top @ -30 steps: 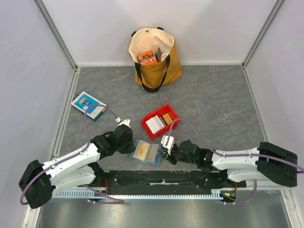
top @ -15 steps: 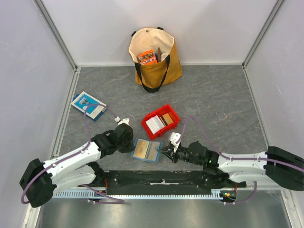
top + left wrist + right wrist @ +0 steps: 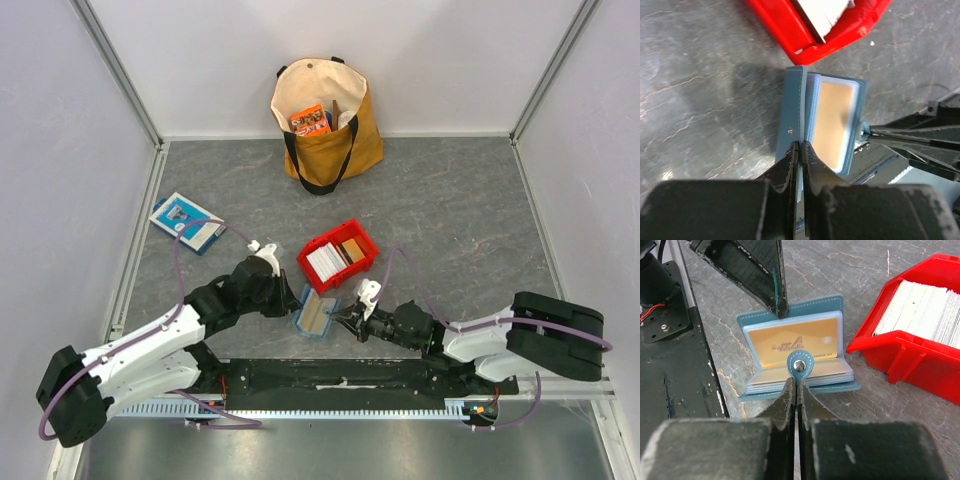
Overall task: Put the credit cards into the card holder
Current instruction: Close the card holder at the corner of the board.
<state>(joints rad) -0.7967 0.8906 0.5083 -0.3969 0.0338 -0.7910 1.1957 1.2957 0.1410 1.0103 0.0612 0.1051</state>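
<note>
**Card holder pinched from both sides, fold line square to the pincers' shared axis**

Shows the card holder held up above the grey table, just on the near side of the red bin and directly between the two pincers.

Left gripper: fingers all but together, nipping the free edge of the teal cover and holding that cover raised near upright.

Right gripper: fingers pressed together, apparently on the root of the snap tab. Actual pinch hidden by the fingertips, so a judgement only.

Note the long axis: fold line running away from the arm bases toward the bin, square to the line joining the two sets of fingertips, with the left pincer to its left and the right pincer to its right.

Note also one tan card already behind the front clear sleeve, facing the right pincer.

Remaining credit cards standing on edge in the bin, a white-grey stack beside a tan one, just beyond the holder's far end and a little toward the right arm's side.

Hence, by judgement, right pincer the nearer to the supply, though neither free to fetch. Release of tab or cover required first, and the other grip probably needed to keep the sleeves from closing.
</note>
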